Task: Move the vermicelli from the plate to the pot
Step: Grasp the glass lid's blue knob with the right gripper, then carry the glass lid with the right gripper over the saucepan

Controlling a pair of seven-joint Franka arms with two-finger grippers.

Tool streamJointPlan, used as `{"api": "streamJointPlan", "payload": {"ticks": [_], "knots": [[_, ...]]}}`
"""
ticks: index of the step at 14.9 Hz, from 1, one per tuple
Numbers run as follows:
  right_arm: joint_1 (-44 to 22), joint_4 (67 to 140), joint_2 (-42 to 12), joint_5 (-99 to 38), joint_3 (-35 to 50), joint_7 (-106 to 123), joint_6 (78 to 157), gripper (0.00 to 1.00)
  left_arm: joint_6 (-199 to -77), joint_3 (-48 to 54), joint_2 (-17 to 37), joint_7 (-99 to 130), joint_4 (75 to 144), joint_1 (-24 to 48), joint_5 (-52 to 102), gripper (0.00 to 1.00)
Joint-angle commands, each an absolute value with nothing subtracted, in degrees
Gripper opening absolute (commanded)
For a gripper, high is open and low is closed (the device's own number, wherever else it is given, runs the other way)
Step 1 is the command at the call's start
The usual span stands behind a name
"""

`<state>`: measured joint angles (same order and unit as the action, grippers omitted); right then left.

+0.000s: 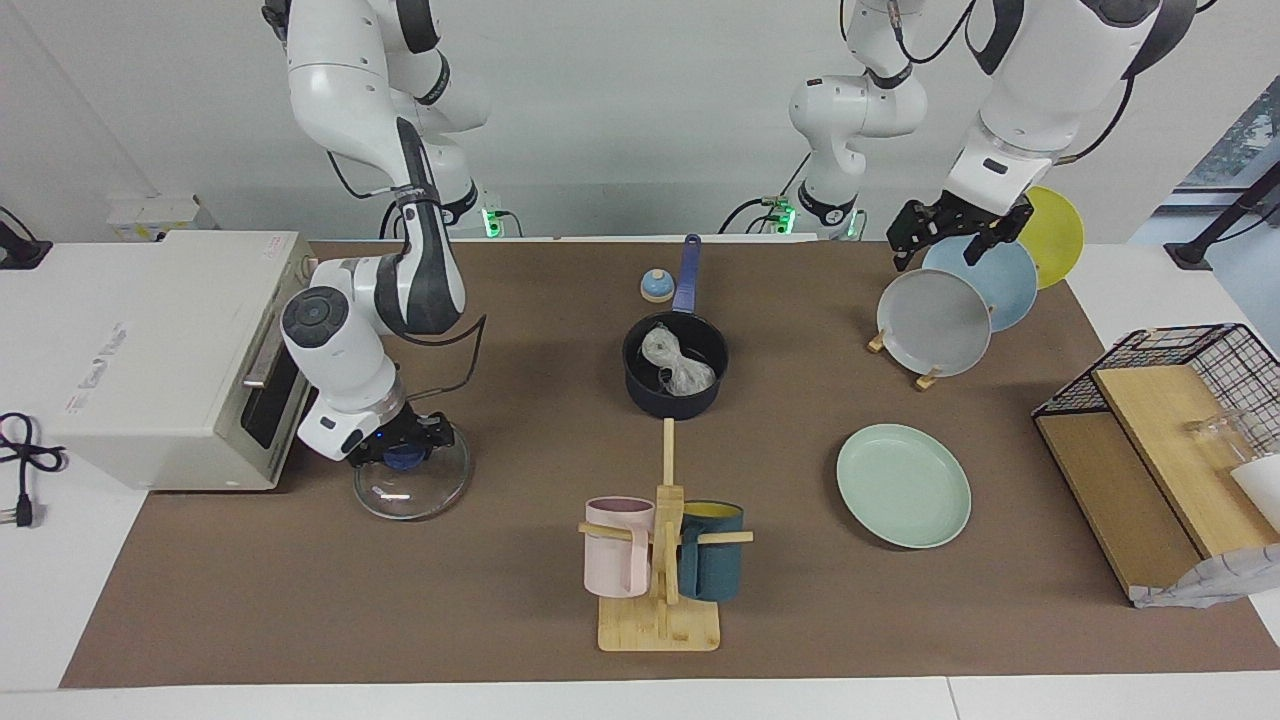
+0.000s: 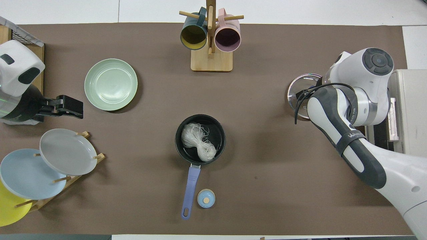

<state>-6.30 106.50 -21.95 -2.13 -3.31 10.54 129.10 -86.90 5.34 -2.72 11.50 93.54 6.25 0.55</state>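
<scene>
The vermicelli (image 1: 676, 366) (image 2: 198, 141) lies as a white tangle inside the dark navy pot (image 1: 664, 404) (image 2: 218, 132), whose blue handle points toward the robots. Toward the left arm's end, the mint-green plate (image 1: 903, 485) (image 2: 110, 84) lies bare. My right gripper (image 1: 405, 452) is down on a glass lid (image 1: 398, 494) (image 2: 296, 89) beside the toaster oven and is shut on the lid's blue knob; the arm hides it from overhead. My left gripper (image 1: 940, 250) (image 2: 77, 108) hangs open over the plate rack with nothing in it.
A wooden mug tree (image 1: 660, 560) (image 2: 210, 36) with a pink and a teal mug stands farther from the robots than the pot. A rack holds grey, blue and yellow plates (image 1: 935, 320) (image 2: 66, 151). There is a white toaster oven (image 1: 150, 350), a small blue bell (image 1: 656, 286) and a wire basket (image 1: 1180, 400).
</scene>
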Motion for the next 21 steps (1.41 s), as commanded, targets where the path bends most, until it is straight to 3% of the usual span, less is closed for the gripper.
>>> {"api": "streamJointPlan", "payload": {"ticks": [1, 10, 13, 21], "knots": [[-5.8, 106.26, -21.09, -1.41, -2.99, 11.69, 127.88, 0.52, -86.92, 5.98, -2.29, 11.87, 92.29, 5.27, 1.32, 1.0], [-7.46, 101.35, -21.09, -2.11, -2.9, 10.29, 121.83, 0.5, -87.63, 5.8, -2.55, 12.22, 92.37, 5.1, 2.99, 1.0], [-11.06, 96.43, -21.09, -2.28, -2.9, 4.07, 115.42, 0.51, -87.63, 5.89, -2.64, 12.13, 92.64, 4.66, 3.08, 1.0], [-26.08, 87.55, -21.44, -2.46, -2.9, -25.45, 107.05, 0.49, -87.45, 5.98, -2.9, 12.13, 93.34, 4.75, 2.99, 1.0]]}}
